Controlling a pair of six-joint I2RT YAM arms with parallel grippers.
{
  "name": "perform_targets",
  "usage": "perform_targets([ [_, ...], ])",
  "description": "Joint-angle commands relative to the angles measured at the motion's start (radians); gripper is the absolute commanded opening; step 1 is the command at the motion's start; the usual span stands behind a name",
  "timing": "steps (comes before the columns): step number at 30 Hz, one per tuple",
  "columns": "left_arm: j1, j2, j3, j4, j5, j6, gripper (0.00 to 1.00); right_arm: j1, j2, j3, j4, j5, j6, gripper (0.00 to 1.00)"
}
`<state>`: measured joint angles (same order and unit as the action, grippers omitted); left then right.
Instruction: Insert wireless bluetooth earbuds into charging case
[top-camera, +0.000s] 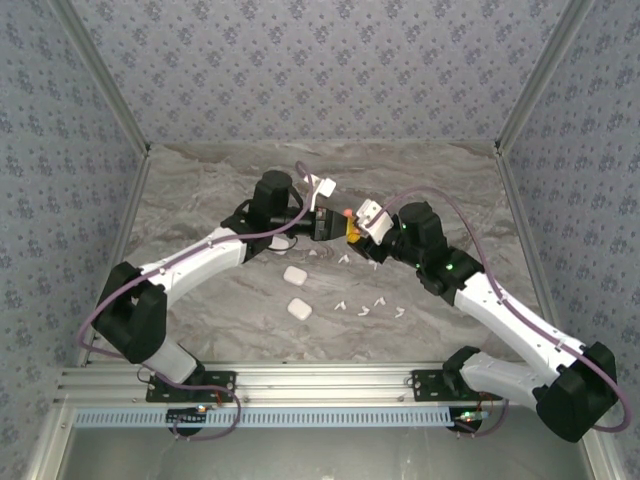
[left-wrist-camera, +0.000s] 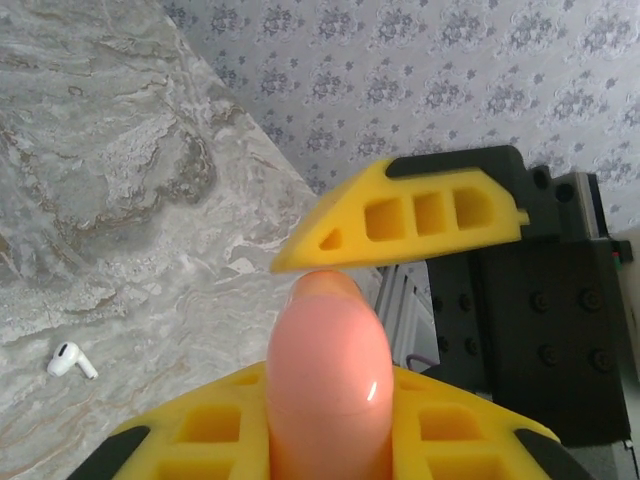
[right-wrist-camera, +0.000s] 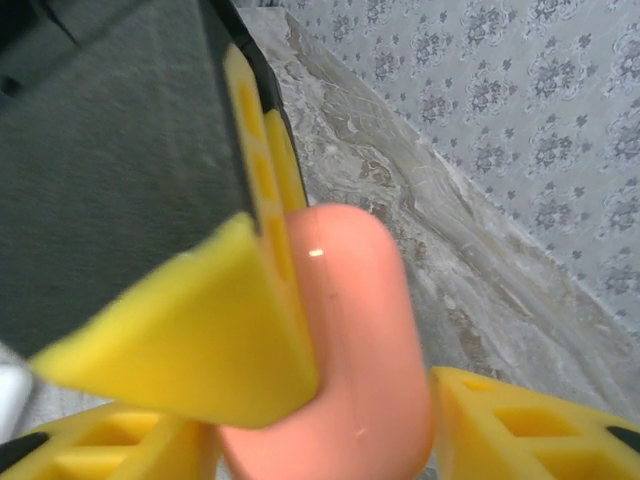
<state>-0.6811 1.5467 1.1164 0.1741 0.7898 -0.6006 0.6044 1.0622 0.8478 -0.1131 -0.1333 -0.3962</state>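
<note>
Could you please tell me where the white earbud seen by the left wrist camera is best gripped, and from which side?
Probably across its rounded head, coming straight down from above. The earbud lies on its side on the table, with its stem pointing right in that view. The head is its thickest part, and nothing crowds it.

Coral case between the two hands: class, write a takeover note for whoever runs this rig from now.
Left hand: shut on the coral case.
Right hand: fingers flank the same case; grip unclear.
White earbuds lie loose on the table, near two white cases.
Done: no earbud visibly seated.
To do: open a case, seat the earbuds.
</note>
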Motion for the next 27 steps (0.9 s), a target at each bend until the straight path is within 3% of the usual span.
perform_targets([
  [1, -0.011, -0.018, 0.042, -0.008, 0.040, 0.039, 0.15, -0.040, 0.009, 0.047, -0.028, -0.060, 0.024, 0.67],
  [7, -0.010, -0.061, 0.002, 0.038, -0.050, 0.087, 0.09, -0.150, -0.039, 0.056, -0.129, -0.329, 0.080, 0.93],
  [13, -0.010, -0.149, -0.157, 0.289, -0.196, 0.157, 0.03, -0.333, -0.080, 0.032, -0.058, -0.687, 0.261, 0.97],
  [19, -0.012, -0.196, -0.240, 0.431, -0.227, 0.224, 0.00, -0.357, -0.061, 0.003, 0.115, -0.710, 0.427, 0.96],
  [27, -0.012, -0.218, -0.259, 0.442, -0.220, 0.258, 0.00, -0.317, 0.011, 0.027, 0.176, -0.667, 0.453, 0.88],
])
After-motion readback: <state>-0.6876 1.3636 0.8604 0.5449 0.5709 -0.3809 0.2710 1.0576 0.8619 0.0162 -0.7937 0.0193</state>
